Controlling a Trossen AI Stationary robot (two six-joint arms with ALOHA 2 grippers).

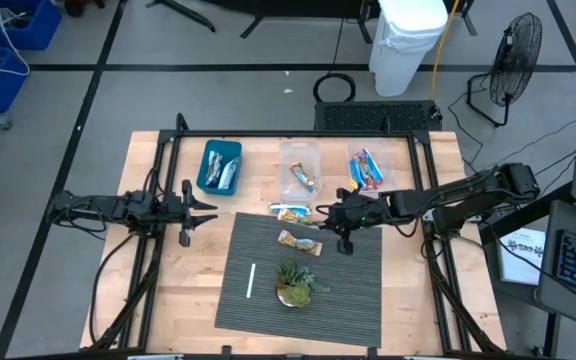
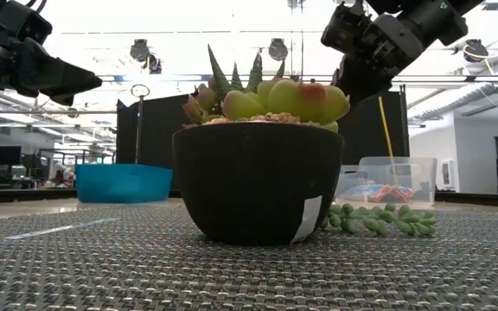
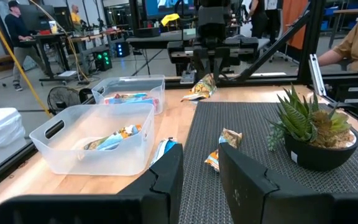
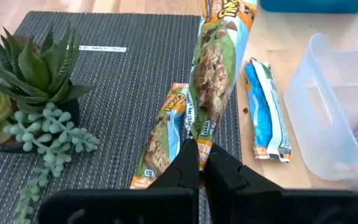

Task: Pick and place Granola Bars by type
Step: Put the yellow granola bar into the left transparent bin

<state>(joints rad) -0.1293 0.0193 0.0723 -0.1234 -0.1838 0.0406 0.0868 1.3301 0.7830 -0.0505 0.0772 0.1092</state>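
Right wrist view: right tool [image 4: 199,163] pinches one end of a green-and-orange wrapped granola bar [image 4: 213,74], lifted above the dark woven mat [image 4: 123,93]; left tool [image 1: 190,211] waits spread over the wooden surface [image 1: 173,270].

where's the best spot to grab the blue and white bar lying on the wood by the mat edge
Judging by its pose, grip the blue and white bar across its narrow middle, coming straight down from above. It lies flat on the wooden table with both long sides bare; the clear bin sits close on one side, so keep the pincer's fingers off that wall. The crimped ends look too thin to hold well.
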